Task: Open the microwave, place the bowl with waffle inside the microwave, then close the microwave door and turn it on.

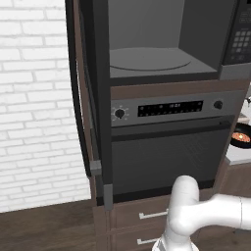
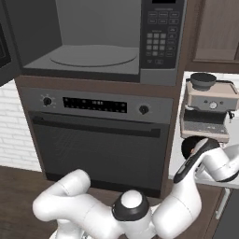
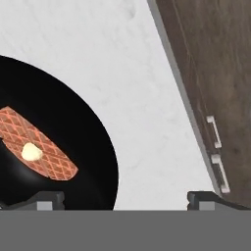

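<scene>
Our hand [image 3: 125, 200] is spread wide just above the bowl [image 3: 93, 147] with its waffle [image 3: 41, 147] on the white bench [image 3: 147, 98]

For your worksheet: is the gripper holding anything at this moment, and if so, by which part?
Nothing is held. The gripper is open above the counter, one fingertip over the bowl's rim.

A home kitchen: a built-in microwave [image 2: 107, 42] sits open above a knobbed oven [image 2: 100, 135] in dark wood cabinetry, beside a white brick wall [image 1: 34, 98]. An espresso machine [image 2: 207, 109] stands on the pale stone desk [image 3: 147, 98], with drawers [image 1: 142, 220] below.
</scene>
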